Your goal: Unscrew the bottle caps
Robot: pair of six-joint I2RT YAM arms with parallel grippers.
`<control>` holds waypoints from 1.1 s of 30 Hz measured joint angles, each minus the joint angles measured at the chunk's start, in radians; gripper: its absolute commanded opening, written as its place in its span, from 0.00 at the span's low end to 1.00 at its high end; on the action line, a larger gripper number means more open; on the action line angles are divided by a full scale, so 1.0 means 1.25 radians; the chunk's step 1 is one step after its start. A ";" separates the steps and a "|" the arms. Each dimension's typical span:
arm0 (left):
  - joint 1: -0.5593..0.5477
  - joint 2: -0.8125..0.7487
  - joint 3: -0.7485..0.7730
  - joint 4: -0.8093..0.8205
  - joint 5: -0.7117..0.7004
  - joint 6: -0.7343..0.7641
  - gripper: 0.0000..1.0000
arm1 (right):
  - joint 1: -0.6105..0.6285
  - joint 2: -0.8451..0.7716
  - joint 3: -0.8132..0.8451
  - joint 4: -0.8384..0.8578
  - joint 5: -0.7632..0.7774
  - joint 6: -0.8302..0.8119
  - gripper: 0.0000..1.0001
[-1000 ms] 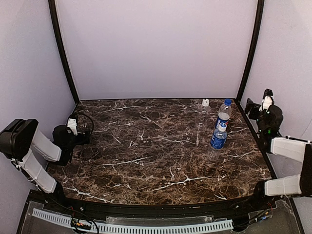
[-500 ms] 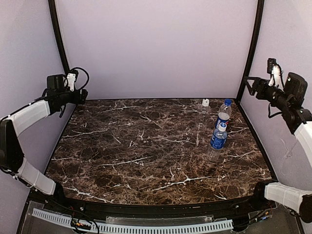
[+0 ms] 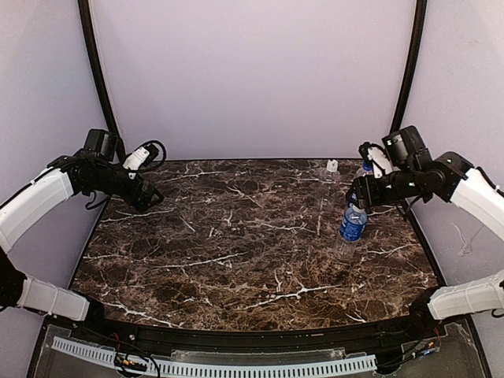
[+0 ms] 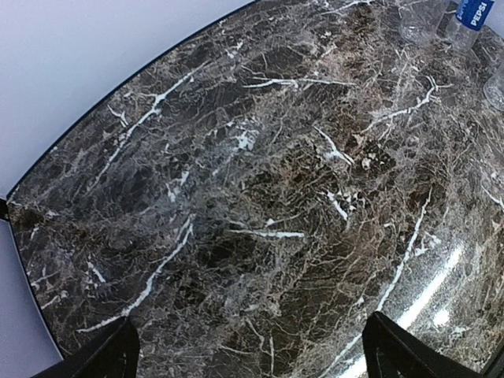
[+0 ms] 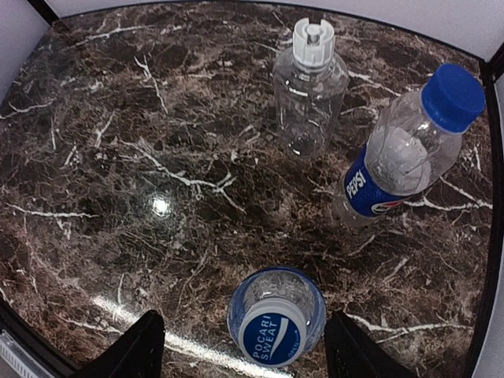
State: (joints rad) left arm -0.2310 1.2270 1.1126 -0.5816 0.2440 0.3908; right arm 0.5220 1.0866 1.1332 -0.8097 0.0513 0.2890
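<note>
Three clear bottles stand at the table's back right. The unlabelled bottle (image 5: 309,98) has a white cap (image 5: 313,43). The Pepsi bottle (image 5: 394,161) has a blue cap (image 5: 451,96). The blue-labelled bottle (image 3: 351,226) has a blue Pocari Sweat cap (image 5: 273,339). My right gripper (image 5: 244,319) hovers open above this cap, one finger on each side, touching nothing; in the top view the right gripper (image 3: 353,197) sits just over that bottle. My left gripper (image 3: 152,197) is open over bare marble at the far left, and the left wrist view shows the left gripper (image 4: 250,323) with nothing between its fingers.
The dark marble table (image 3: 236,252) is bounded by pale walls with black posts (image 3: 98,79) at the back corners. The bottles stand close to the right edge and the right post (image 3: 405,79).
Both arms swung in from beside the walls to over the table. My right gripper came in above the blue-labelled bottle and its jaws narrowed somewhat. The bottles did not move.
</note>
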 measured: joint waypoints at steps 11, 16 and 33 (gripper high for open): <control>0.000 0.022 -0.010 -0.003 0.051 -0.010 1.00 | 0.074 0.073 0.029 -0.066 0.164 0.040 0.54; 0.000 0.022 -0.010 -0.003 0.066 -0.011 0.96 | 0.074 0.097 0.029 -0.066 0.175 0.040 0.51; 0.000 0.023 -0.009 -0.004 0.083 -0.011 0.95 | 0.074 0.113 0.029 -0.065 0.165 0.040 0.43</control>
State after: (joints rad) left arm -0.2310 1.2556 1.1011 -0.5861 0.3473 0.3775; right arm 0.6147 1.2274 1.1690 -0.8906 0.2577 0.3386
